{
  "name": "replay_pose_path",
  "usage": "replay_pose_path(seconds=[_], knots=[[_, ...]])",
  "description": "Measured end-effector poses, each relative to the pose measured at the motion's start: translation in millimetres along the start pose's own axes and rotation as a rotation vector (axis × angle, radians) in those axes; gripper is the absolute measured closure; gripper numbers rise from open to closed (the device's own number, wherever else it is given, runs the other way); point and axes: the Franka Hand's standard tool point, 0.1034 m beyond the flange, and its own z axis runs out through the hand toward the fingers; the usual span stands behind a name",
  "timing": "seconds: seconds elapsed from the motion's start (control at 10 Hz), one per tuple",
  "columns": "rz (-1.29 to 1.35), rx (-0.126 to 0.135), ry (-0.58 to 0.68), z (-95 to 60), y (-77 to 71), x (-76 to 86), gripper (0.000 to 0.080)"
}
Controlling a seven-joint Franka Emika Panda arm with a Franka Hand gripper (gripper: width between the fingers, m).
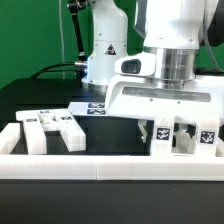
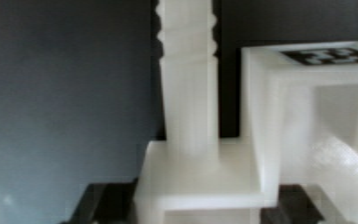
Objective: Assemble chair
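Nearest, a long white wall [image 1: 100, 160] is seen across the black desk [image 1: 30, 100]. Just behind it, at the exterior view's left, loose chair pieces [image 1: 52, 130] are laid. At the exterior view's right, the pincer [image 1: 182, 138] is closing on a white block [image 2: 202, 185] with a tall ridged post [image 2: 185, 80]. A tagged piece [image 2: 318, 100] is seen just beside it. Farthest back, the robot's white base [image 1: 100, 50] is seen.

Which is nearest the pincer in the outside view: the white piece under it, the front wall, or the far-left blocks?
1. White piece, between the pincer's fingers, on the exterior view's right.
2. Front wall, just before the pincer.
3. Far-left blocks, across the table.
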Motion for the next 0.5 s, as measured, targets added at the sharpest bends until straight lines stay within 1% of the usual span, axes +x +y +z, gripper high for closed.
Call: replay_pose_path(seconds=[0.1, 0.3, 0.4, 0.5], knots=[[0.015, 0.008, -0.014, -13.5, 5.4, 1.3, 0.0472], [0.026, 0.027, -0.020, -38.4, 9.5, 1.1, 0.0472], [0.030, 0.029, -0.027, -41.8, 10.8, 0.8, 0.0476], [0.030, 0.024, -0.046, -38.1, 11.5, -0.4, 0.0490]])
